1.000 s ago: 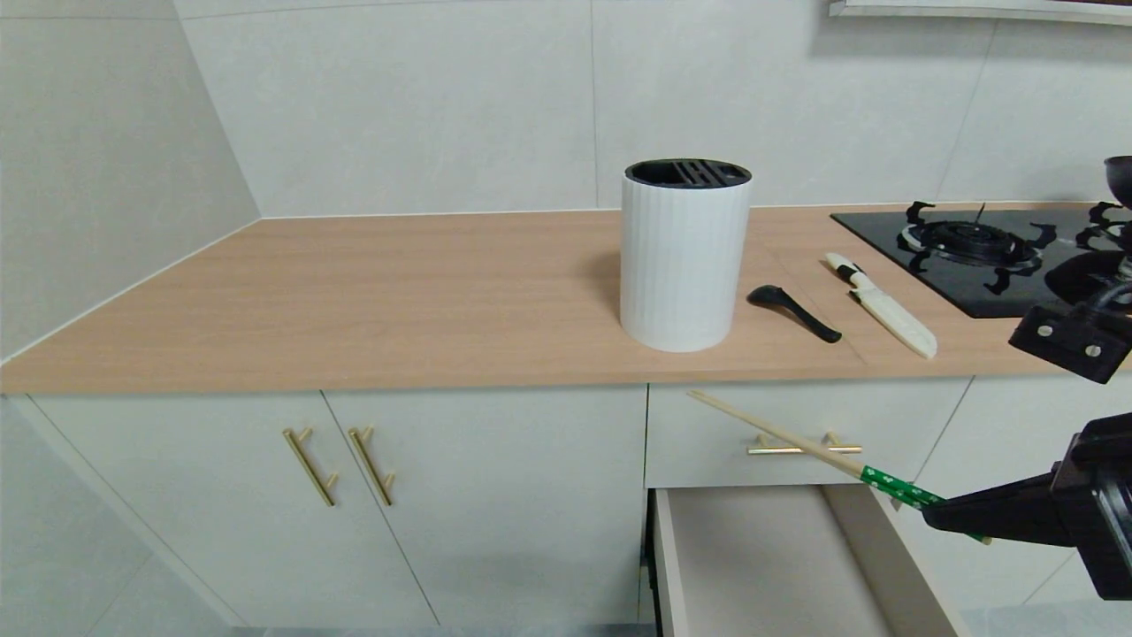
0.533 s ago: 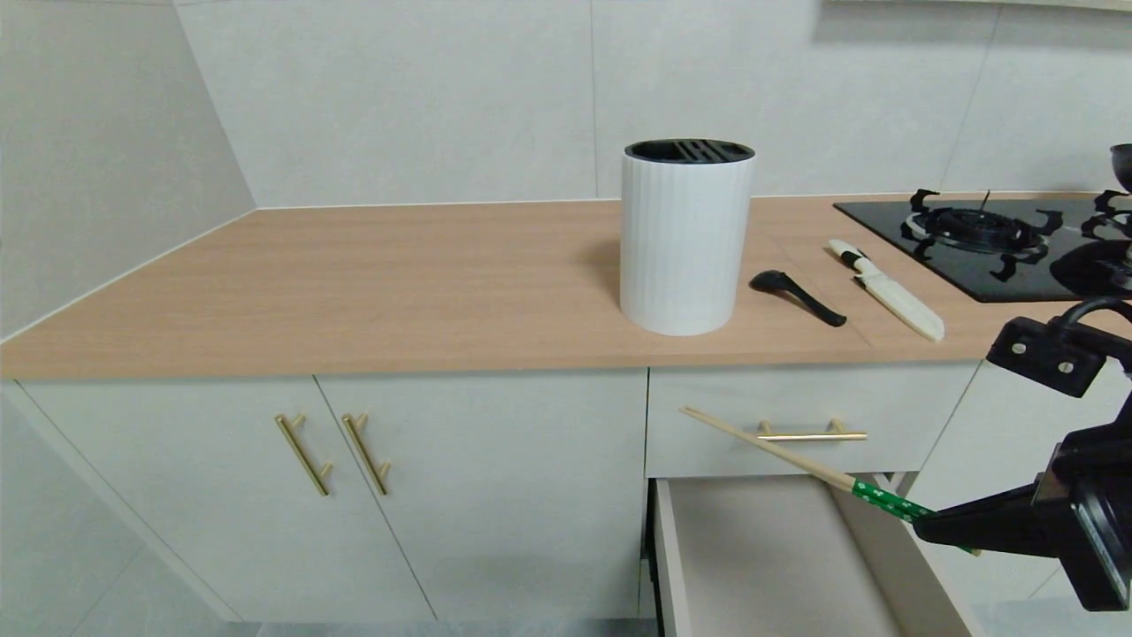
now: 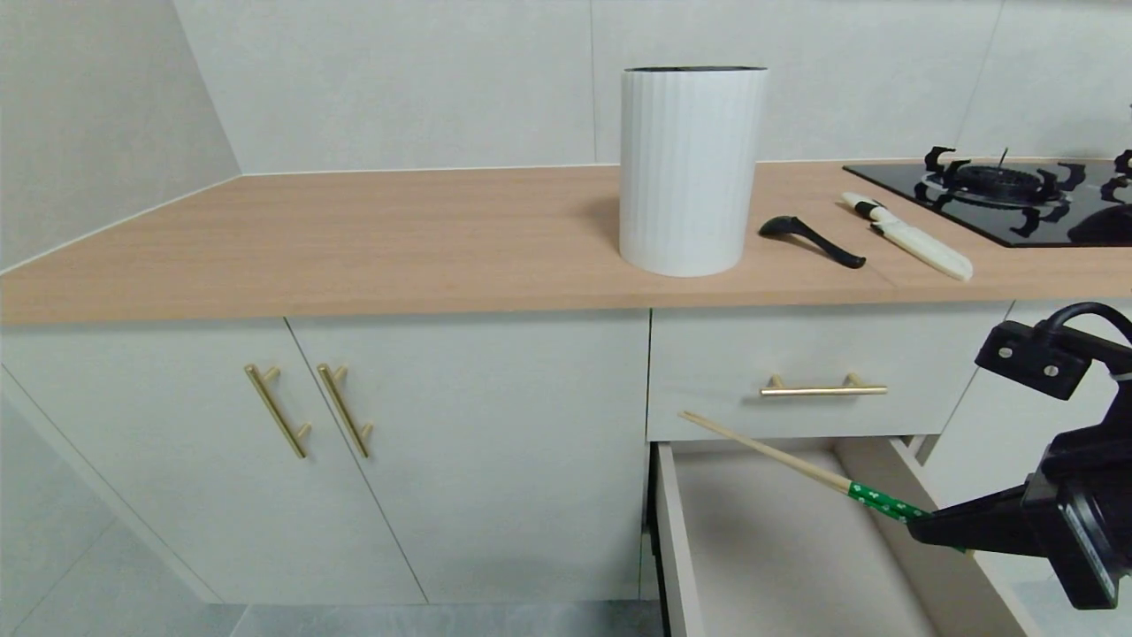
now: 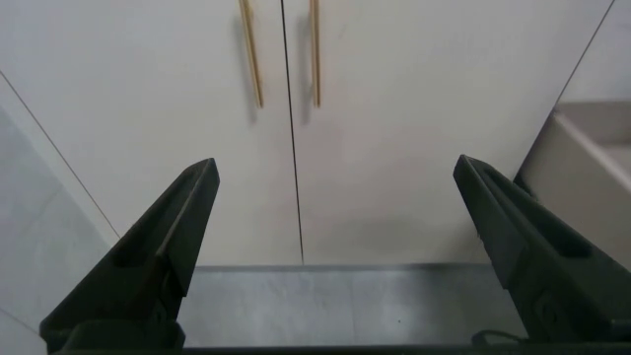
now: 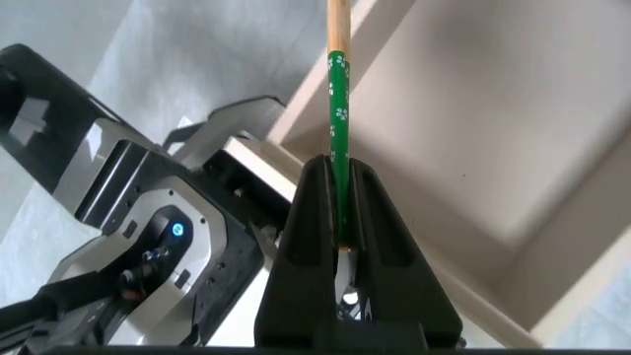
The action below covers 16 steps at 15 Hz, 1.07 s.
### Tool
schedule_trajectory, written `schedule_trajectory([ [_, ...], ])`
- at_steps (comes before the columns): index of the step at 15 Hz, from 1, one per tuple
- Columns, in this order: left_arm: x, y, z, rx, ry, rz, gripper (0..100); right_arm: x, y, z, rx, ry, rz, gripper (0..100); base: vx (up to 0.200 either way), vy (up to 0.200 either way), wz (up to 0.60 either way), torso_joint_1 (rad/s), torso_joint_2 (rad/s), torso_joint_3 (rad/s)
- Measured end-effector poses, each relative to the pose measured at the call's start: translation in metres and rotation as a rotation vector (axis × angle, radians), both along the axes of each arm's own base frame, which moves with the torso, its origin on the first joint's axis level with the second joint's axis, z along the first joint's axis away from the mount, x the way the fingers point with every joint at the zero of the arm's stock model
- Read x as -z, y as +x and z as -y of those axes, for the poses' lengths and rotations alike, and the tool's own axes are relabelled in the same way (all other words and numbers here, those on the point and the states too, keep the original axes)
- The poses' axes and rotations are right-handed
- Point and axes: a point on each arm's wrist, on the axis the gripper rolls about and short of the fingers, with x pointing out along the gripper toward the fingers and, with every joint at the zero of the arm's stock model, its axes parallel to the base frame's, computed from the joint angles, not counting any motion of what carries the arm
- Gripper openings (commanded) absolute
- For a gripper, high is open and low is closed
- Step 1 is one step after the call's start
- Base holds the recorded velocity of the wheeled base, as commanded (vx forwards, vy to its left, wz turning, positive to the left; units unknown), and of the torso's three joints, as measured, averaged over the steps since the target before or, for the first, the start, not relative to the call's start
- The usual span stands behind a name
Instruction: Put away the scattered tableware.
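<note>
Right claw [image 3: 920,524] clamped on the green-banded end of a long wooden chopstick [image 3: 778,458], whose bare tip points off toward 10 o'clock. Stick hangs over the open pale lower drawer [image 3: 672,531] and isn't touching it.

Change: the head camera has dropped, so the whole scene slid up. Against the cabinet, the chopstick tip has also come down, from the upper drawer front to below its brass handle [image 3: 822,387]. I judge this as lowering for a drop into the drawer, with release not yet done.

Left claw [image 4: 333,173] spread wide, holding nothing, facing the cabinet doors.

On the wooden table [image 3: 354,239]: tall white ribbed cylinder holder [image 3: 690,168]. At its 3 o'clock lie a black plastic spoon [image 3: 809,241], then a cream-bladed knife [image 3: 911,246]. Both still to be put away.
</note>
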Motion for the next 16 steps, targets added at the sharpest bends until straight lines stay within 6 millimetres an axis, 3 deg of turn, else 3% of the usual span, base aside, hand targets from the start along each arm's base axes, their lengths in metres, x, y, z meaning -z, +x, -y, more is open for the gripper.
schedule_trajectory([
  [4,0.0,0.0,0.0,0.0,0.0,0.0,100,0.002,0.002,-0.001,0.0,-0.005,-0.009,0,0.0,0.0,0.0,-0.074,0.35,0.264],
  [10,0.0,0.0,0.0,0.0,0.0,0.0,100,0.004,0.005,-0.003,0.002,-0.011,-0.019,0,0.0,0.0,0.0,-0.006,0.03,0.014],
  [16,0.0,0.0,0.0,0.0,0.0,0.0,100,0.022,0.034,-0.011,0.132,-0.135,-0.022,0,0.0,0.0,0.0,0.0,0.0,0.0],
])
